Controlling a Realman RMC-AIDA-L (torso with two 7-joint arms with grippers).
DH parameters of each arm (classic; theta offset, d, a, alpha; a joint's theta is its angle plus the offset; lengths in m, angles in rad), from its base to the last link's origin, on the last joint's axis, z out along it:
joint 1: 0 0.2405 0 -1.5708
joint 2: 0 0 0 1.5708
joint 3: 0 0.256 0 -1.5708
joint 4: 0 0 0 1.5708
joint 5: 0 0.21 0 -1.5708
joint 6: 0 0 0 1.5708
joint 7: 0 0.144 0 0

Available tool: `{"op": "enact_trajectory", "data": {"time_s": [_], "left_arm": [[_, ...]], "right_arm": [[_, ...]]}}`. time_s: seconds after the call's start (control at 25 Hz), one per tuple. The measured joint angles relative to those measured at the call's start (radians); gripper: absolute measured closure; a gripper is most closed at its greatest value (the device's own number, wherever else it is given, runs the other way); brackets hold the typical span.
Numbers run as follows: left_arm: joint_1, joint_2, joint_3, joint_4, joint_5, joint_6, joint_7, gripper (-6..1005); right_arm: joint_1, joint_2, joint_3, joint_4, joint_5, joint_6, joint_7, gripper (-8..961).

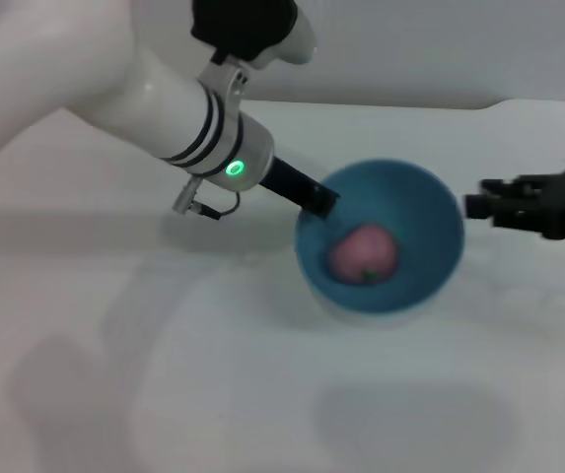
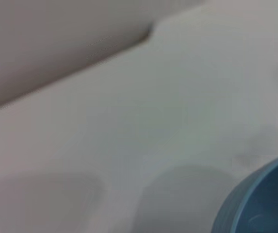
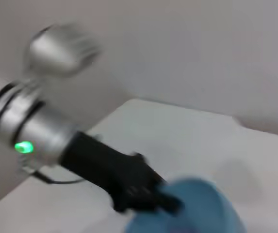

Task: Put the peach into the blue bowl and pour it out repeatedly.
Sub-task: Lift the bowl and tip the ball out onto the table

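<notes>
On the white table [image 1: 114, 394] the blue bowl [image 1: 430, 212] sat tilted, left gripper [image 1: 319, 200] clamped on its rim; rigid, glossy, likely slippery, so rim hold suits; right gripper [image 1: 479, 205] moving just beside, fingers unclear; peach [image 1: 364, 254] lay inside, light, would roll

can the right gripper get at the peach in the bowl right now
Probably yes. The peach lies uncovered in the tilted blue bowl, whose mouth is open. The right gripper hangs just beside the bowl's rim with nothing between. The left gripper holds the opposite rim, so it leaves that side free.
</notes>
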State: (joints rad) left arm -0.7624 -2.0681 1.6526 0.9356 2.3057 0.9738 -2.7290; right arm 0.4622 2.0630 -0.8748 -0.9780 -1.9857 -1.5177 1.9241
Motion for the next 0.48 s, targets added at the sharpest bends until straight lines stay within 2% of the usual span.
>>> {"op": "enact_trajectory", "data": {"time_s": [0.2,0.36,0.48], "left_arm": [[0.061,0.001,0.036,-0.020,-0.002,-0.240,0.004,1000],[0.129,0.004,0.145,0.010,0.000,-0.493,0.035,1000],[0.188,0.004,0.263,0.047,0.004,-0.717,0.074,1000]], "right_arm": [[-0.041,-0.002,0.140,0.015,-0.114,-0.010,0.036,518],[-0.084,0.003,0.210,0.026,-0.165,-0.019,0.037,518],[-0.103,0.005,0.257,0.036,-0.188,-0.042,0.037,518]]}}
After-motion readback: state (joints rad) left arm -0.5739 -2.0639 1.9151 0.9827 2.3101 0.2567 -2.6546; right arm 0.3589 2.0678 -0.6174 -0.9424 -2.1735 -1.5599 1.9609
